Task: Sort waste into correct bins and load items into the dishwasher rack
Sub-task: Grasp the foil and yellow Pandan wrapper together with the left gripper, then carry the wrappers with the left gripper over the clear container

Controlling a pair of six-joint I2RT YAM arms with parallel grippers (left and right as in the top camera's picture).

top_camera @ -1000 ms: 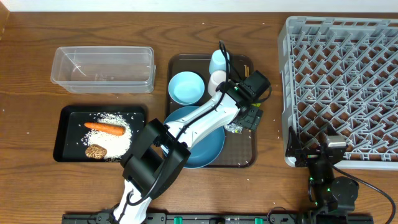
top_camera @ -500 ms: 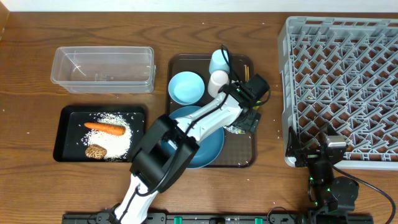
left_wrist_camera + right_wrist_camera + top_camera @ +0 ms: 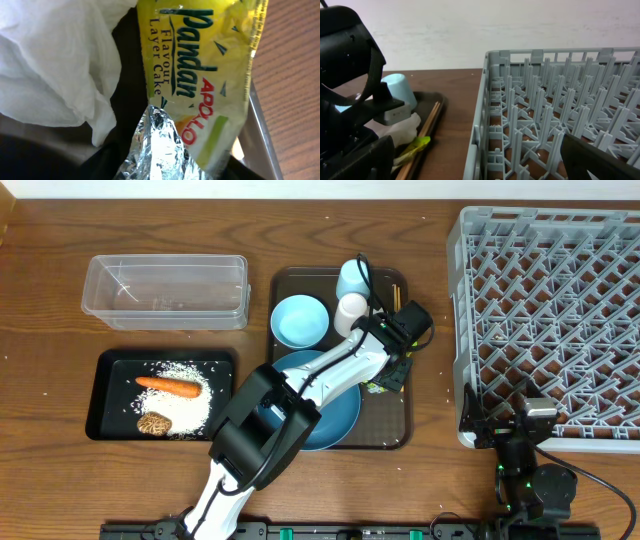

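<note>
My left gripper (image 3: 392, 374) is low over the right side of the brown tray, open. Its dark fingers straddle a silvery foil wrapper (image 3: 155, 145) that lies under a green-yellow Pandan wrapper (image 3: 200, 75), with crumpled white tissue (image 3: 55, 65) to the left. The carrot (image 3: 168, 386), brown lump (image 3: 153, 423) and rice (image 3: 187, 402) lie in the black tray (image 3: 107, 370). The clear tub (image 3: 165, 290) is empty. The dark-blue plate (image 3: 340, 420), pale-blue bowl (image 3: 300, 320), light-blue cup (image 3: 352, 278), pinkish-white cup (image 3: 350, 308) and chopsticks (image 3: 397, 288) sit on the brown tray. My right gripper (image 3: 528, 418) is open and empty at the grey rack's (image 3: 550, 310) front-left corner.
The brown serving tray (image 3: 395, 438) sits at the table's centre, between the bins on the left and the rack on the right. My left arm crosses over the plate. In the right wrist view the rack wall (image 3: 485, 115) stands close beside the tray's edge.
My left gripper has shifted slightly down onto the wrappers. The right arm has not moved.
</note>
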